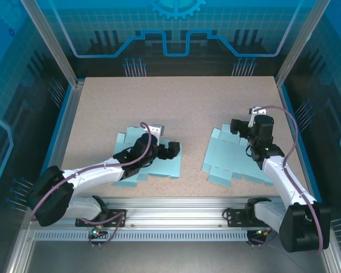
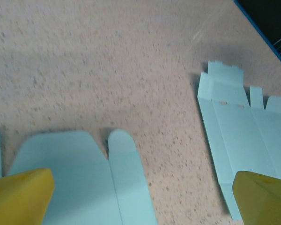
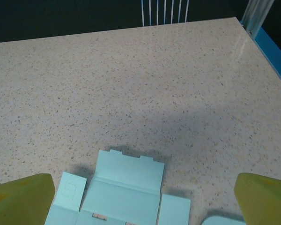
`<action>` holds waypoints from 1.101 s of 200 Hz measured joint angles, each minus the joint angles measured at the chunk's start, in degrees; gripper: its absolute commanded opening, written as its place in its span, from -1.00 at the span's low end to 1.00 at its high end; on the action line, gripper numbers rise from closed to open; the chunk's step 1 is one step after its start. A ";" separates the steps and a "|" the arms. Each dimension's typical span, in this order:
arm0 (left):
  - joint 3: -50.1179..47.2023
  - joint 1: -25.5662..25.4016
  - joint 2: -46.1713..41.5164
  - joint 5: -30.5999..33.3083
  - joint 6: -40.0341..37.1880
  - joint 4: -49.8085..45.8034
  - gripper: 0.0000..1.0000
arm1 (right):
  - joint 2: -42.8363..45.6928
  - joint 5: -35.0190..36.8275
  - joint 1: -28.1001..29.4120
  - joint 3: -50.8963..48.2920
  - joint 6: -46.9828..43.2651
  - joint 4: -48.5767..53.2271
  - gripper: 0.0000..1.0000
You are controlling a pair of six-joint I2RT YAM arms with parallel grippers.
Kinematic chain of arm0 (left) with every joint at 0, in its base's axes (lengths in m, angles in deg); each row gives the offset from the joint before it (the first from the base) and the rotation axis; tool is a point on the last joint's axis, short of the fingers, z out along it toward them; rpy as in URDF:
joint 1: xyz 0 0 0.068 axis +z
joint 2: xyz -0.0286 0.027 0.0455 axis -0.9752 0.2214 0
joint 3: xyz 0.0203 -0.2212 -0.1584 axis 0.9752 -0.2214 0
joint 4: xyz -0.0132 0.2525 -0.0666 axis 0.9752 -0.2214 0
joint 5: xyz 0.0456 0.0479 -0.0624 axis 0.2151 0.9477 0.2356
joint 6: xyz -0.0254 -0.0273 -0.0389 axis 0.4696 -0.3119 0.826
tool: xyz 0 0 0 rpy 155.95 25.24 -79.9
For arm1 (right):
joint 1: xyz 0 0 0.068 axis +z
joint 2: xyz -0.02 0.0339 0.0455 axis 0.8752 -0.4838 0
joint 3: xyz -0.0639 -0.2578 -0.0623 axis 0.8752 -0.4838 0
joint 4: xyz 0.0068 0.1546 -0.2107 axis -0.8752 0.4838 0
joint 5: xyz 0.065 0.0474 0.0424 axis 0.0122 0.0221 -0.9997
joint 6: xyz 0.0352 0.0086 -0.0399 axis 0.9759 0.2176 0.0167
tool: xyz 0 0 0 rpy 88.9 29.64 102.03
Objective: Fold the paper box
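Observation:
Two flat, unfolded light-blue paper box sheets lie on the speckled table. My left arm lies across the left sheet [image 1: 169, 166], and my left gripper [image 1: 169, 150] hovers open over its right part. In the left wrist view that sheet's rounded flaps [image 2: 89, 178] sit between the yellow fingertips [image 2: 19, 197], and the other sheet [image 2: 243, 131] lies to the right. The right sheet [image 1: 227, 156] rests in front of the right arm. My right gripper [image 1: 237, 127] stands open over its far edge. The right wrist view has its tabbed flap [image 3: 124, 185] between the wide-apart fingers [image 3: 264, 199]. Neither gripper holds anything.
A bare strip of table [image 1: 190, 114] separates the two sheets, and the far half of the table is bare. Blue-edged frame walls [image 1: 65, 108] bound the table on both sides. The metal rail [image 1: 176, 219] with the arm bases runs along the near edge.

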 measured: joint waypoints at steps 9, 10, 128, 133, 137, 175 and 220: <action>0.00 -1.33 0.13 0.87 1.03 -0.46 0.98 | 0.66 -0.02 0.15 1.07 1.03 2.80 1.00; 0.00 -1.57 0.15 0.96 1.16 -0.50 0.98 | 0.79 -0.02 0.17 1.25 1.20 3.26 1.00; -9.64 -4.13 -21.18 14.45 7.13 -10.23 0.98 | -9.33 -9.73 29.57 12.79 -1.75 20.04 1.00; -10.16 -3.93 -23.08 15.37 7.19 -11.04 0.98 | -11.41 -10.23 30.77 14.64 -2.49 20.15 1.00; -10.67 -3.69 -24.52 16.09 7.30 -11.76 0.98 | -12.79 -10.58 31.45 15.98 -3.02 20.26 1.00; -15.43 4.17 -41.18 20.02 7.76 -20.61 0.98 | -29.16 -14.91 36.15 29.29 -9.27 20.94 0.86; -16.57 12.44 -52.70 20.72 7.85 -28.39 0.98 | -50.03 -21.33 36.89 46.64 -17.20 25.40 0.68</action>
